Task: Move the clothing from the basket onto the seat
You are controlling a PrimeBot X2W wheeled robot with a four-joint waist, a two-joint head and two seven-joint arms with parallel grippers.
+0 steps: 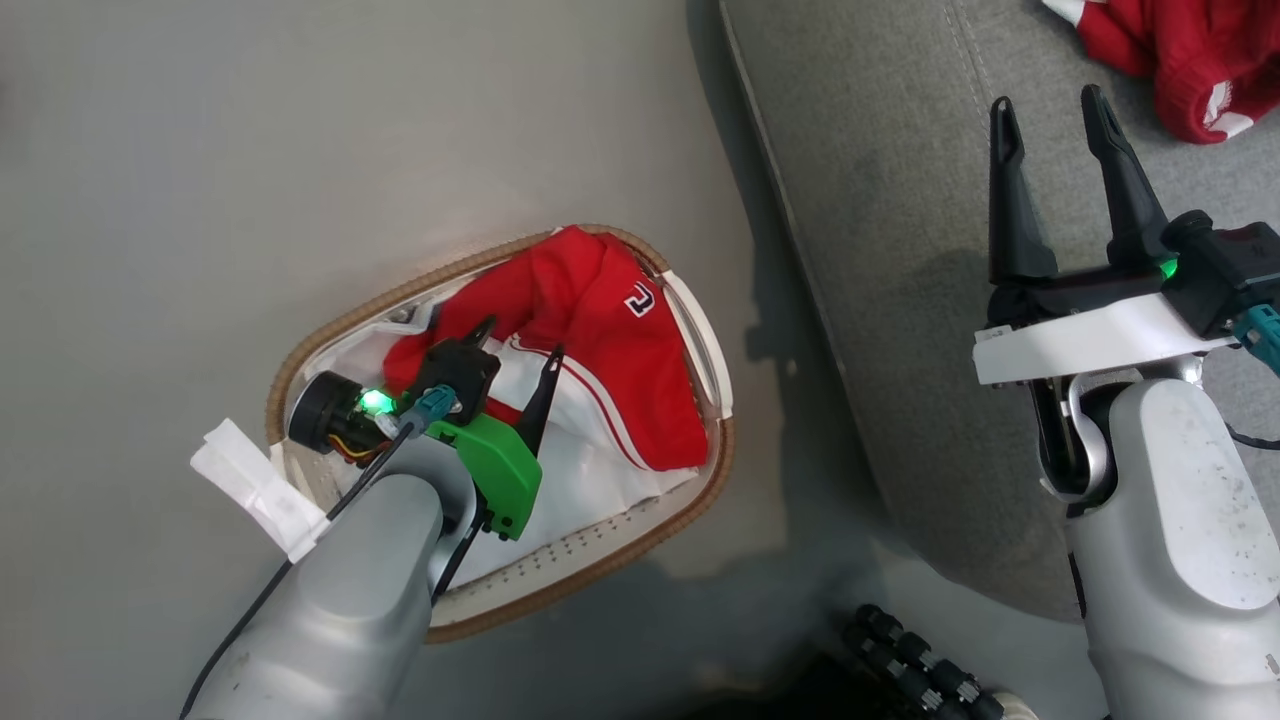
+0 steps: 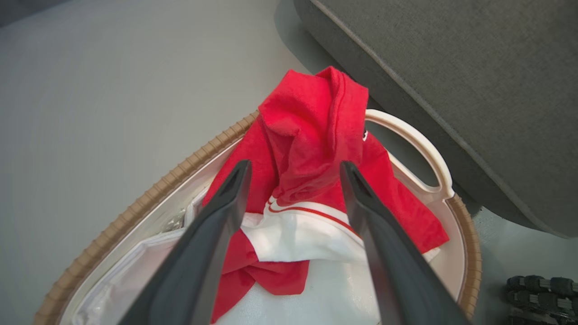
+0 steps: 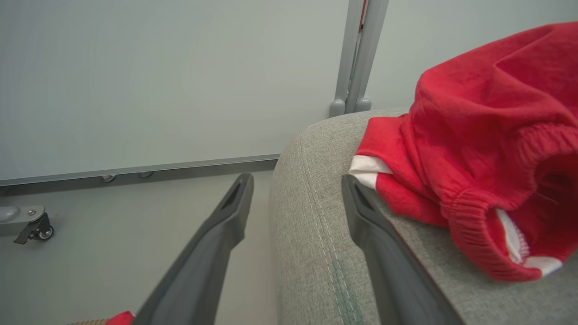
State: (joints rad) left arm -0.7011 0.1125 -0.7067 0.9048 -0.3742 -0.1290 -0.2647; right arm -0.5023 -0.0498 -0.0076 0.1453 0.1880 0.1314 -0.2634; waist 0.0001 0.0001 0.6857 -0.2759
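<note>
Both jaws wide (empty), left above clothing (image 1: 600, 340)

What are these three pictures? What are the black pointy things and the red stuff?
It's a robot with two arms. One picture comes from a camera on its head, looking down. The other two come from its wrists, looking along each gripper's two black fingers. The left gripper hangs open over a red garment in the basket on the floor. The right gripper is open above the grey seat, where another red garment lies. Nothing is held.
</note>
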